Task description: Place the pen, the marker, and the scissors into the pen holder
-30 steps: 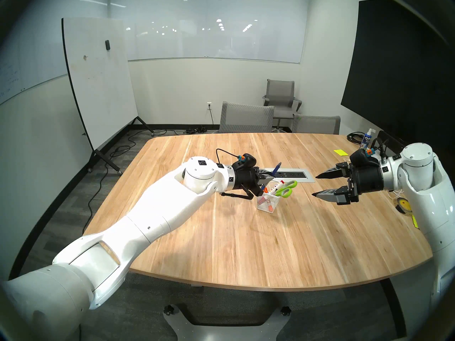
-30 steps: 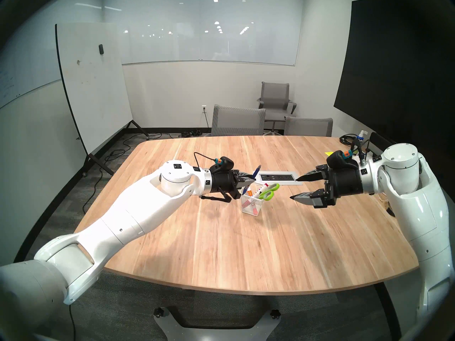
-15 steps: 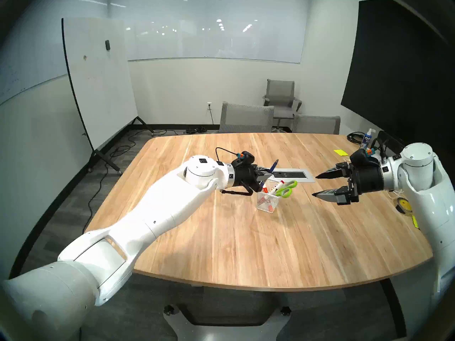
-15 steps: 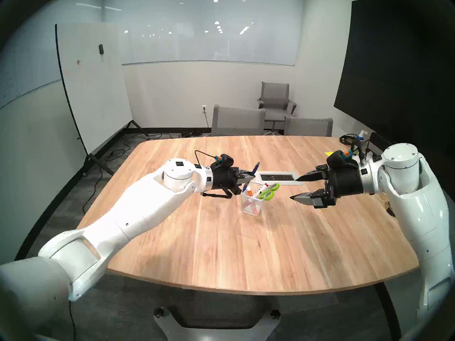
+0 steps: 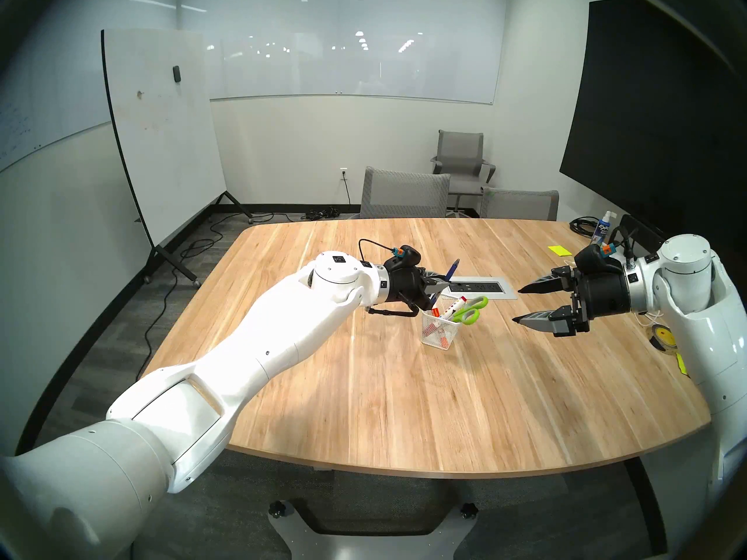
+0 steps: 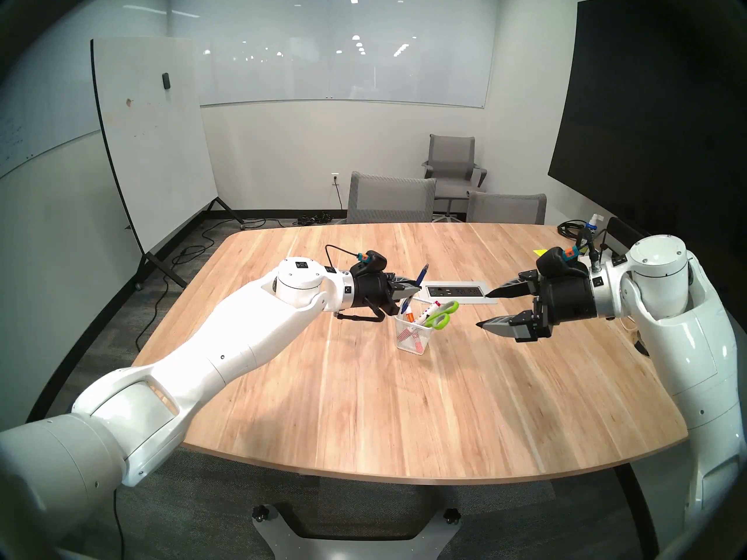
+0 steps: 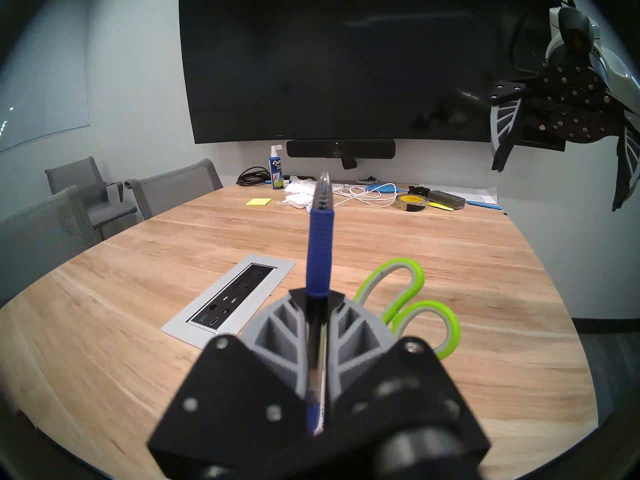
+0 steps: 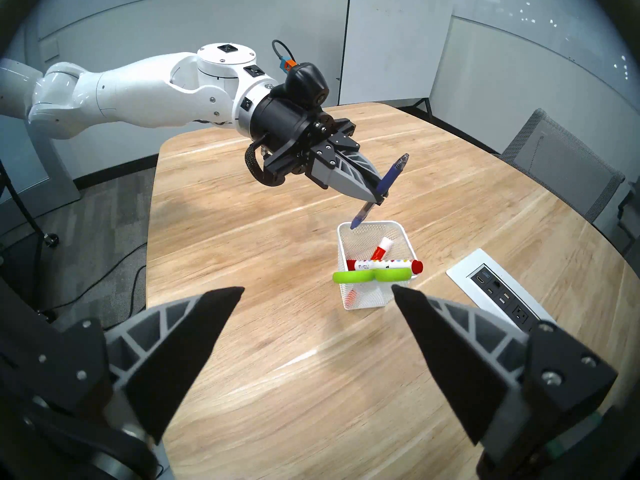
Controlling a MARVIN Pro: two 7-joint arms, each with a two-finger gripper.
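1. my left gripper (image 8: 375,195) was pinching the pen (image 8: 381,188) between its pressed-together jaws, about mid-barrel, with the pen slanted and its lower end pointing down.
2. over the last second i had carried that arm a little further across the table (image 5: 404,405) toward the pen holder (image 5: 438,333); in the head view the gripper now overlapped the cup's near-left corner, as it already had a second ago.
3. in the right wrist view the pen's lower tip sat at the cup's far rim, just at the mouth; i could not tell whether it was already inside or only above the edge.
4. the scissors (image 8: 372,276) were already in the holder, green handles lying across the rim, and a marker (image 8: 384,265) with red ends rested beside them on top, with another red-and-white marker (image 8: 381,249) deeper inside.
5. my right gripper (image 5: 517,304) hung in the air with jaws spread wide, empty, well apart from the cup, and it had not moved.
6. i judged that the pen was the last item left; the small advance meant the drop was nearly lined up.
7. the risk i saw was the slant: released too early, the pen might catch the rim or the crowded handles and tip out.
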